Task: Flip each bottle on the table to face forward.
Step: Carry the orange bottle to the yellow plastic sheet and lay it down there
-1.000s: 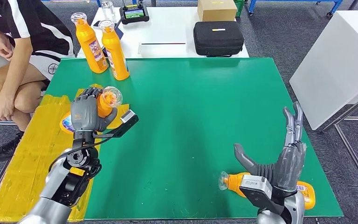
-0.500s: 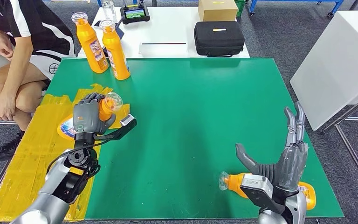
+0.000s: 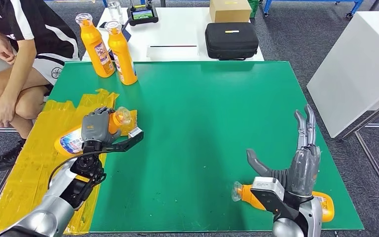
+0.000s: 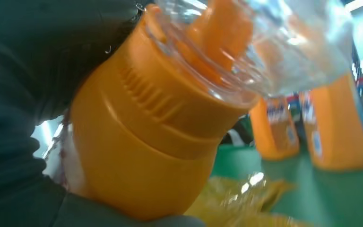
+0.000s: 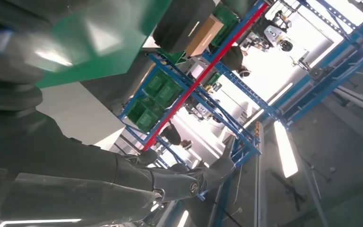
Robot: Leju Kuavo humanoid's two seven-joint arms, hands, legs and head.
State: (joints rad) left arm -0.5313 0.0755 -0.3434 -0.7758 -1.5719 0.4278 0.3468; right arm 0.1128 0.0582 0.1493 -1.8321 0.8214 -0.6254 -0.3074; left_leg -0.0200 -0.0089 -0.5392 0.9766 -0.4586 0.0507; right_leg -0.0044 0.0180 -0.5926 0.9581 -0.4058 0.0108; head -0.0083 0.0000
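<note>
The orange bottle [image 3: 86, 134] in the left hand [image 3: 94, 129] lies tilted low over the crumpled yellow sheet [image 3: 34, 163] at the desk's left edge, its clear cap [image 3: 122, 116] pointing toward the green desk mat [image 3: 192, 123] and its labelled body angled back toward the robot's left. The left hand's fingers are wrapped around the bottle's neck just below the cap; in the left wrist view the ribbed orange collar and clear cap [image 4: 246, 52] sit close against the dark fingers [image 4: 23, 94].

A second orange bottle [image 3: 321, 203] lies on its side near the front right corner of the mat, cap [image 3: 237, 191] pointing to the robot's left. The right hand [image 3: 291, 170] is above it with fingers straight and spread, thumb out to the side, holding nothing.

Two more orange bottles stand upright at the far left corner of the mat, one [image 3: 94, 47] just behind and to the left of the other [image 3: 122, 54].

Beyond the mat, a white desk [image 3: 187, 29] carries a black zip case [image 3: 231, 40] and a cardboard box [image 3: 229, 10]. A person [image 3: 19, 44] sits at the far left.
</note>
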